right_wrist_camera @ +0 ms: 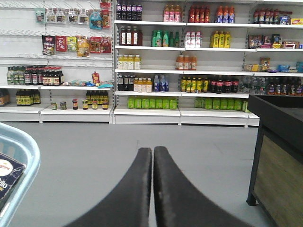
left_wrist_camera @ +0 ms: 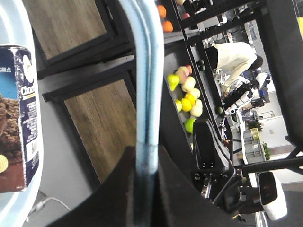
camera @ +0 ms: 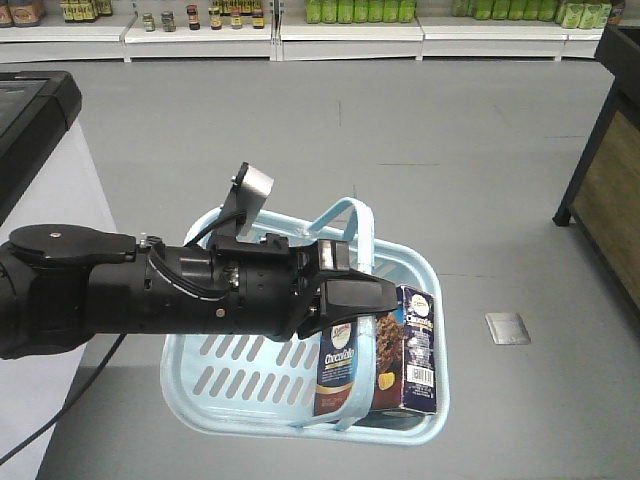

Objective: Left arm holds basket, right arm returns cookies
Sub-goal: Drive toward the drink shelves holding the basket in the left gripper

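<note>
Left gripper (camera: 372, 297) clamped on basket (camera: 425, 265) handle (left_wrist_camera: 144, 71) | right gripper (right_wrist_camera: 152, 153) pressed together, empty | cookies (camera: 340, 368) upright in basket

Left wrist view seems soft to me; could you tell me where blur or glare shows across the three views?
Left wrist: handle near the lens blurred, far background washed out; front: even light, carton print legible; right wrist: shelves sharp, tool dark.
</note>
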Motion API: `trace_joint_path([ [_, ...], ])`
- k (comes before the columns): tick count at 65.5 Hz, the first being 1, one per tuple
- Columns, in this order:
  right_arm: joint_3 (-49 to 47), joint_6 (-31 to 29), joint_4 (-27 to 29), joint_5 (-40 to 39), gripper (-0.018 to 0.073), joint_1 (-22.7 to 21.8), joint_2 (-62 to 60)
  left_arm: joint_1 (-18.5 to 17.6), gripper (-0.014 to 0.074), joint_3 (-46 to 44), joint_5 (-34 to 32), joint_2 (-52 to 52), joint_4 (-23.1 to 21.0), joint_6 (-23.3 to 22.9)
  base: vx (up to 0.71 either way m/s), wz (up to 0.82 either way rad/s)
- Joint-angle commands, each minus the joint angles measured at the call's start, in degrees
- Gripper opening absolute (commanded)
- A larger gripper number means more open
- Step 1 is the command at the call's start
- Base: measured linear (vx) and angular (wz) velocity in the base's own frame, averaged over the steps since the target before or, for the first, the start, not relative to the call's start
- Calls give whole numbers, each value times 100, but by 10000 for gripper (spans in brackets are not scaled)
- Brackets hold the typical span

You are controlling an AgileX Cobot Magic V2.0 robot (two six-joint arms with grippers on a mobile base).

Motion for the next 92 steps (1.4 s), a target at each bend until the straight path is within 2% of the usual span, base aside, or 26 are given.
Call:
trace_joint_path([
  [1, -3, -25, -30, -425, -4, -30, -69, -19, -6, -178, 266, -233, -600, 113, 47, 3],
  [92, -3, -25, -30, -425, -4, -30, -69, -19, -6, -178, 265, -233, -599, 113, 50, 5],
])
